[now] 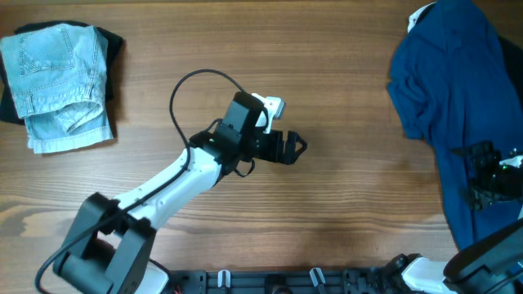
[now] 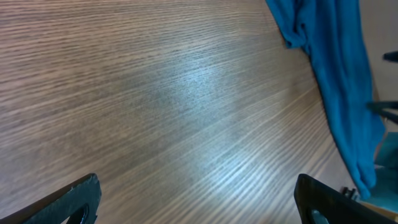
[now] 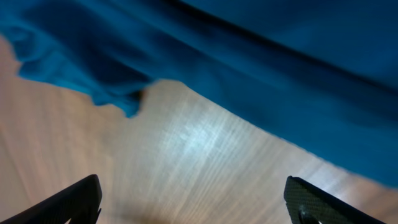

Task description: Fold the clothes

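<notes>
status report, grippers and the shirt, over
Left gripper open, empty, over mid table. Right gripper open over dark blue shirt, no grip. Shirt crumpled at right edge, unfolded. Denim pile far left, nothing blocking.

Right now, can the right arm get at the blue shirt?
Probably yes. The right gripper is open just over the shirt, and nothing lies between them.

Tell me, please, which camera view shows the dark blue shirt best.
Overhead: the dark blue shirt shows most of its crumpled spread. The left wrist catches only one edge strip; the right wrist sees close, blurred folds.
</notes>
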Motion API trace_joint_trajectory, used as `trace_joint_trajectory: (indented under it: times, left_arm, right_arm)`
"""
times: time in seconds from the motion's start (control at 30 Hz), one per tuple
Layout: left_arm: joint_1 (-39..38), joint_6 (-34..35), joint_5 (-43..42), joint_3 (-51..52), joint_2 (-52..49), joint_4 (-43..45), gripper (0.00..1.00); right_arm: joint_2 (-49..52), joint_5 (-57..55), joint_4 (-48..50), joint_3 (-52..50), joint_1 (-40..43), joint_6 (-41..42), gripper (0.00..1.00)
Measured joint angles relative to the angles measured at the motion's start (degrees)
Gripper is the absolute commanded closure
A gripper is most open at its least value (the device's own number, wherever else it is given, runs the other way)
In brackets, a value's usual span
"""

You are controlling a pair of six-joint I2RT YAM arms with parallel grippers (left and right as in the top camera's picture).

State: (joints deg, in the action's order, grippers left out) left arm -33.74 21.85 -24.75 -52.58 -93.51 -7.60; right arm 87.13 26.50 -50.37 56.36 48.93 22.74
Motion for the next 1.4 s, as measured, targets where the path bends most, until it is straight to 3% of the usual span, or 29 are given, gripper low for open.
trace_joint_trajectory:
  times: [0.3, 0.53, 0.6, 0.83, 1.0, 1.13, 1.27, 1.4]
  left_arm:
    - [-2.56, 0.61, -0.04, -0.11, -4.59, 1.2, 0.0]
    - [-2.6, 0.83, -0.24, -0.11, -4.59, 0.7, 0.0]
    - [-2.6, 0.83, -0.28, -0.11, -4.59, 0.57, 0.0]
    - [-2.6, 0.85, -0.15, -0.11, -4.59, 2.97, 0.0]
    - [-2.6, 0.85, 0.46, -0.11, -4.59, 4.98, 0.0]
    - [-2.6, 0.85, 1.07, -0.11, -4.59, 5.05, 0.0]
    - [-2.6, 0.85, 1.38, -0.11, -4.74, 5.09, 0.0]
    - [-2.6, 0.85, 1.68, -0.11, -6.23, 4.94, 0.0]
  right_arm:
    - [-0.02, 7.98, 15.87, -11.15, -1.16, -1.27, 0.0]
    - [-0.02, 8.85, 20.28, -14.78, -0.13, 1.75, 0.06]
    - [-0.02, 9.07, 20.9, -14.78, 1.75, 1.42, 0.03]
    - [-0.02, 12.35, 23.39, -14.75, 2.19, -4.68, 0.06]
    - [-0.02, -0.04, 22.08, -14.75, -0.07, -2.89, 0.05]
    - [-0.02, -11.43, 13.77, -12.57, -2.51, -1.25, 0.0]
    - [0.02, -23.41, 2.84, -3.39, -3.69, -0.55, 0.01]
    - [-0.02, -27.06, -1.29, 4.98, -4.02, -1.73, 0.01]
